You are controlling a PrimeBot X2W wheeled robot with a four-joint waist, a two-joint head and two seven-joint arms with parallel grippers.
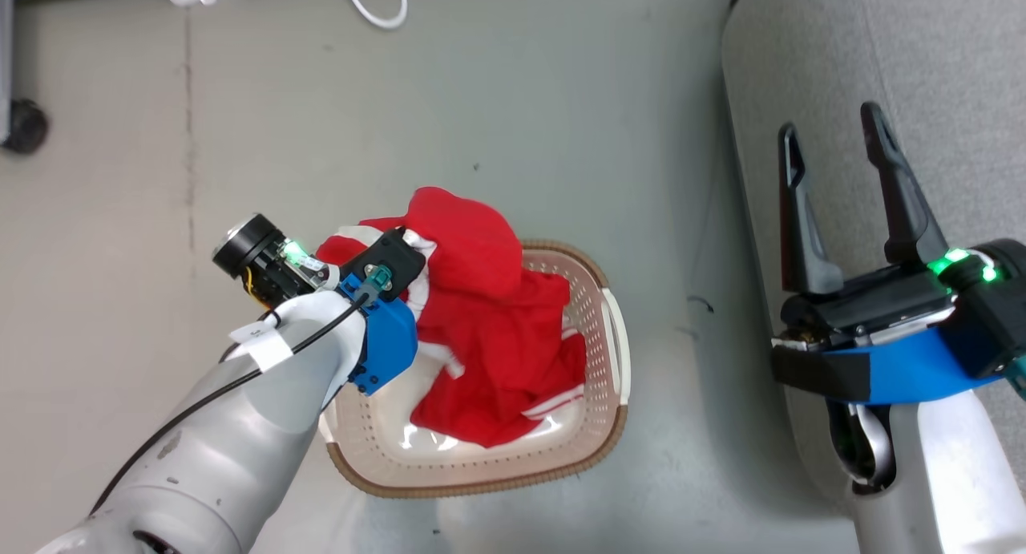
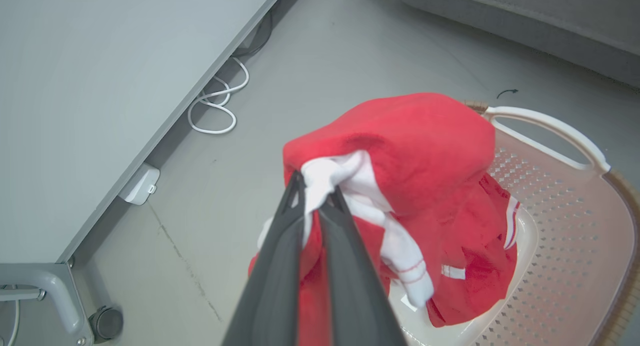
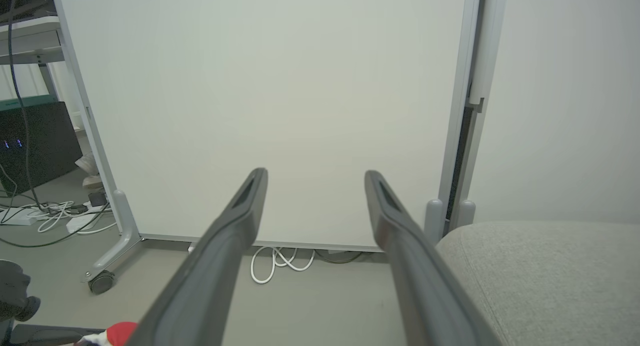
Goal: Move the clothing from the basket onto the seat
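The red clothing [image 1: 481, 297] with white stripe trim rises in a bunch out of the cream perforated basket [image 1: 597, 446] on the floor. In the left wrist view my left gripper [image 2: 315, 191] is shut on a white fold of the clothing [image 2: 410, 140], whose lower part still hangs into the basket [image 2: 565, 236]. I cannot tell whether it is one garment or two. My right gripper [image 1: 831, 125] stands open and empty over the front edge of the grey seat [image 1: 922, 57]. The right wrist view has its fingers spread [image 3: 315, 176] beside the seat [image 3: 550, 266].
A large white panel on a wheeled frame [image 3: 280, 110] stands beyond the basket, with a caster [image 2: 105, 322] at its foot. White cables [image 2: 215, 105] and a white adapter [image 2: 140, 185] lie on the grey floor along its base. Bare floor separates basket and seat.
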